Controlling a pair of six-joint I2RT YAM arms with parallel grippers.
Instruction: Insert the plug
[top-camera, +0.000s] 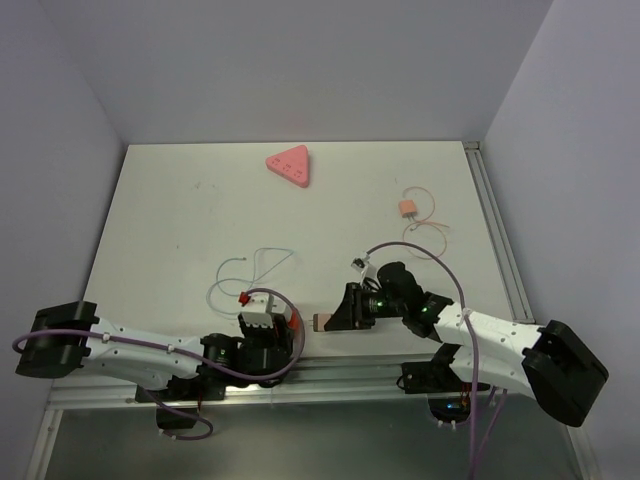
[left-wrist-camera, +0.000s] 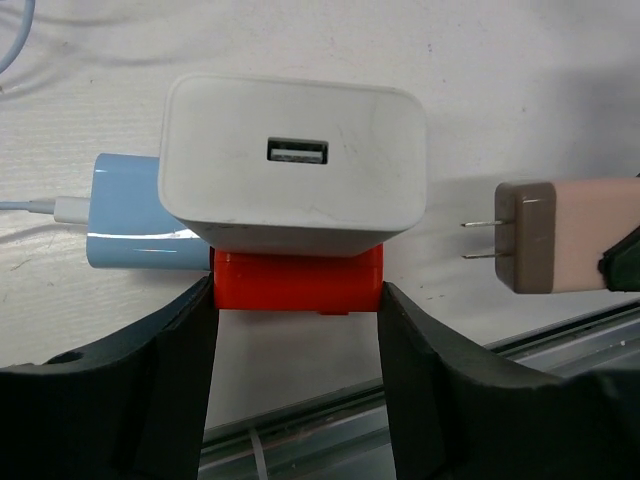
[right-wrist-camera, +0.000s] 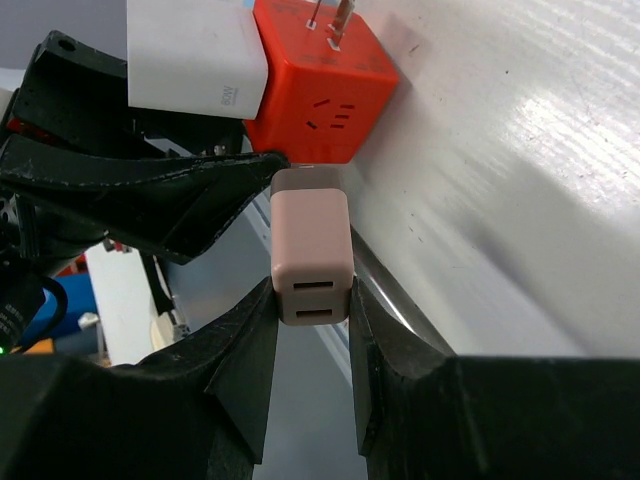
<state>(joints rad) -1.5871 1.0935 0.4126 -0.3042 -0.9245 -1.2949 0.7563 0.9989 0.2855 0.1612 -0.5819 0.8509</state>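
A red socket cube (left-wrist-camera: 297, 282) sits on the white table near the front edge, with a white USB charger (left-wrist-camera: 295, 165) plugged into its top and a blue charger (left-wrist-camera: 125, 215) on its left side. My left gripper (left-wrist-camera: 297, 300) has both fingers pressed against the cube's sides. The pink plug (left-wrist-camera: 560, 235) hangs just right of the cube, a small gap away, with its two prongs (left-wrist-camera: 482, 240) pointing at the cube. My right gripper (right-wrist-camera: 312, 300) is shut on the plug's (right-wrist-camera: 312, 250) rear end. From above, the plug (top-camera: 327, 321) lies level with the cube (top-camera: 293, 321).
A pink triangular block (top-camera: 290, 165) lies at the far middle. An orange adapter with a thin cable (top-camera: 407, 209) rests at the right. A white cable (top-camera: 250, 270) loops behind the cube. The metal rail of the table's front edge (top-camera: 330, 375) runs just below both grippers.
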